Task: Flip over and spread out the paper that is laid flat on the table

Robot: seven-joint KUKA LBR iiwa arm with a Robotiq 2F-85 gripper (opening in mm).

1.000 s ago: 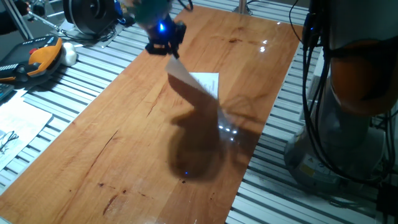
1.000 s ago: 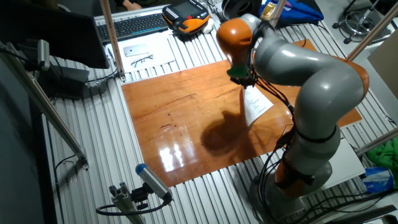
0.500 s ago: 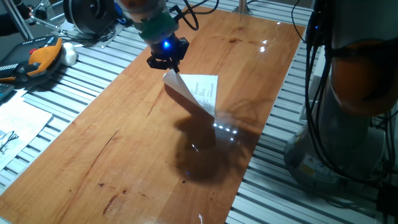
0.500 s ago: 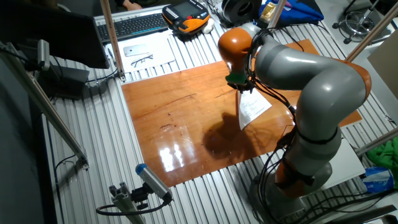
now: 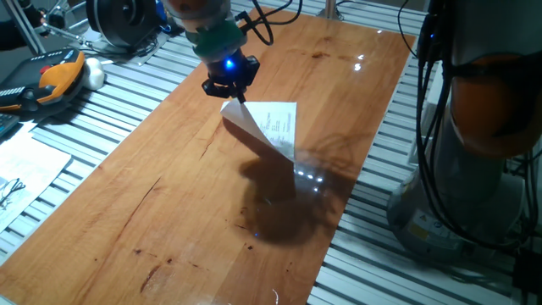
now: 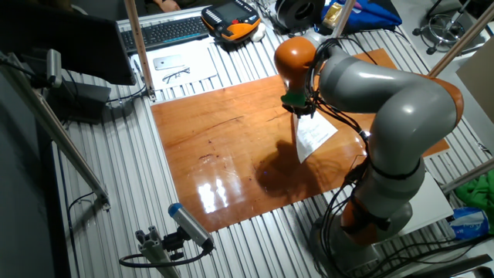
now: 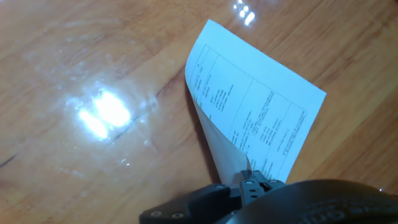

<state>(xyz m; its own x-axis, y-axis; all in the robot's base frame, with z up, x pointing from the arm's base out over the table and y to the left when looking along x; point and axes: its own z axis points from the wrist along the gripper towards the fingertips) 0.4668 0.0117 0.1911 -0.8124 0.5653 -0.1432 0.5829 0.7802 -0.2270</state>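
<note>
The paper [image 5: 269,129] is a white sheet, half lifted above the reddish-brown table [image 5: 169,212]. My gripper [image 5: 235,97] is shut on its near-left corner and holds that corner up, so the sheet curls and slopes down to the table. The lifted part shows its shaded face in this view, and the part behind it shows printed text. In the other fixed view the gripper [image 6: 296,114] holds the paper [image 6: 314,134] over the table [image 6: 216,131]. The hand view shows the printed rows on the paper [image 7: 255,118] and the gripper [image 7: 249,182] pinching its corner.
An orange-and-black device [image 5: 55,76] and a printed sheet with wire spectacles [image 5: 21,174] lie on the grey slatted surface [image 5: 118,72] to the left. My arm's base [image 5: 474,127] stands right of the table. A keyboard [image 6: 166,31] lies at the back.
My gripper has come down and slightly right with the paper's corner. More of the sheet's printed face now shows behind the lifted part.
</note>
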